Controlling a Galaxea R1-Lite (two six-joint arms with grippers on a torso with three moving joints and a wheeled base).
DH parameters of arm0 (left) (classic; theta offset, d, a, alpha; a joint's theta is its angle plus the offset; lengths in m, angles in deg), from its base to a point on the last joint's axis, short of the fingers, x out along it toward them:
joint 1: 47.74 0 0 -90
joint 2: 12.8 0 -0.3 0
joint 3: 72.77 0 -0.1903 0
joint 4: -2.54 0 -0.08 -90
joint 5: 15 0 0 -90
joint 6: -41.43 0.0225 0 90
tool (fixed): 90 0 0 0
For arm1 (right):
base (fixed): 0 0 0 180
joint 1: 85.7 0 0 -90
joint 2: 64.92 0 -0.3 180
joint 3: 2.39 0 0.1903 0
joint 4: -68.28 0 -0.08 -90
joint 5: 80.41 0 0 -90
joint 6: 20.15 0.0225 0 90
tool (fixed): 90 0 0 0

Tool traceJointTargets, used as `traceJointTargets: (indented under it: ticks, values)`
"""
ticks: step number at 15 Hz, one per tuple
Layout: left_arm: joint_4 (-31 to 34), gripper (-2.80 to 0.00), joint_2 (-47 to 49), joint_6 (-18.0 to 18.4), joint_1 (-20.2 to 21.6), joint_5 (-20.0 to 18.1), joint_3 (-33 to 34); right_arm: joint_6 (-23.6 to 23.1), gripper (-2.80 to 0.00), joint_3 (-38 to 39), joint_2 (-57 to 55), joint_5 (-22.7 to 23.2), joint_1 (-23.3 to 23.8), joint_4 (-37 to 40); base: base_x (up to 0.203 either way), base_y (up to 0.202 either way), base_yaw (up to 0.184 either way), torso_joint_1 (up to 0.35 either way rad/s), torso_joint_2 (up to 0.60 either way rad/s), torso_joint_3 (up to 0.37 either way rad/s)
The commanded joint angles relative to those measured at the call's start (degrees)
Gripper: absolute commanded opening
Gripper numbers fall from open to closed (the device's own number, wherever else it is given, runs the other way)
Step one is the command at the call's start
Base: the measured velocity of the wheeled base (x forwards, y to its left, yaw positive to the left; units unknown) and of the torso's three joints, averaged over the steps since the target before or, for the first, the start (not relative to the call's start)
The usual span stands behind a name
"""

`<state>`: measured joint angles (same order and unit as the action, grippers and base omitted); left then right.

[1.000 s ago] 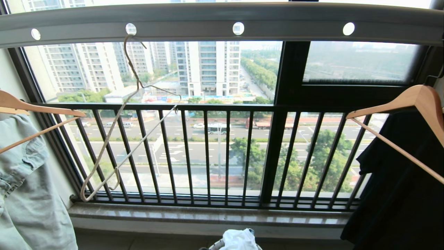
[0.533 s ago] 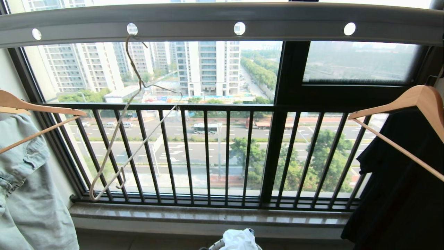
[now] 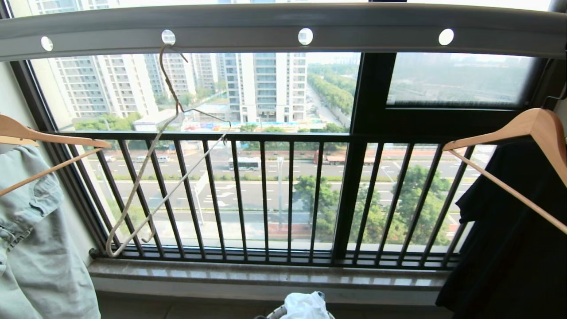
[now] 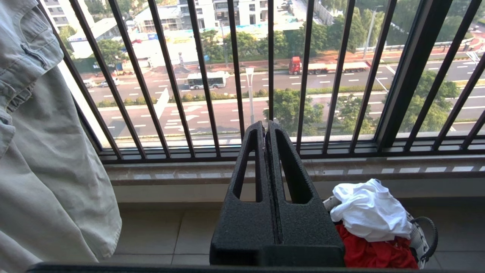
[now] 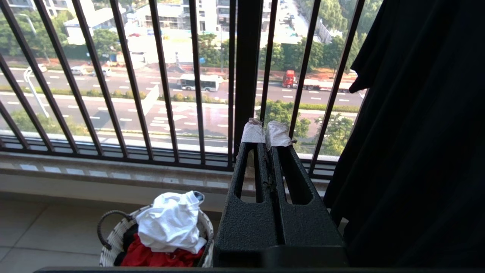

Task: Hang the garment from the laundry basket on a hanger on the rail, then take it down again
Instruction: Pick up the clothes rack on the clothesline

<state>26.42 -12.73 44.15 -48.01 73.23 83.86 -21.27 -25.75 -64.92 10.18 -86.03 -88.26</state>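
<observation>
The white garment (image 3: 305, 306) lies crumpled on top of the small white woven laundry basket (image 5: 111, 246) on the floor below the window. The thin cream wire hanger (image 3: 146, 173) hangs empty and tilted from a hole in the grey overhead rail (image 3: 248, 33). Neither arm shows in the head view. My left gripper (image 4: 265, 127) is shut and empty, held left of the garment (image 4: 369, 212) and basket (image 4: 418, 237). My right gripper (image 5: 266, 131), with white-taped tips, is shut and empty, right of the garment (image 5: 170, 222).
A pale denim garment (image 3: 31, 230) on a wooden hanger hangs at the left, a black garment (image 3: 509, 230) on another at the right. The black window railing (image 3: 266, 195) and stone sill (image 3: 266, 277) stand behind. Red cloth (image 4: 375, 254) lies under the white garment.
The wire hanger's lower end swung a little to the right and back again. Both grippers and the basket have kept still.
</observation>
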Motion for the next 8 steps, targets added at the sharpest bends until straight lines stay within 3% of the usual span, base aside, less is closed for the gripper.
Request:
traceJointTargets:
  ticks: [1, 8]
  values:
    - [0.0, -2.8, 0.0, 0.0, 0.0, 0.0, 0.0, 0.0, -2.8, 0.0, 0.1, 0.0, 0.0, 0.0, 0.0, 0.0, 0.0, 0.0, 0.0, 0.0]
    - [0.0, -2.8, 0.0, 0.1, 0.0, -0.1, 0.0, 0.0, -2.8, 0.0, 0.1, 0.0, 0.0, 0.0, 0.0, 0.0, 0.0, 0.0, 0.0, 0.0]
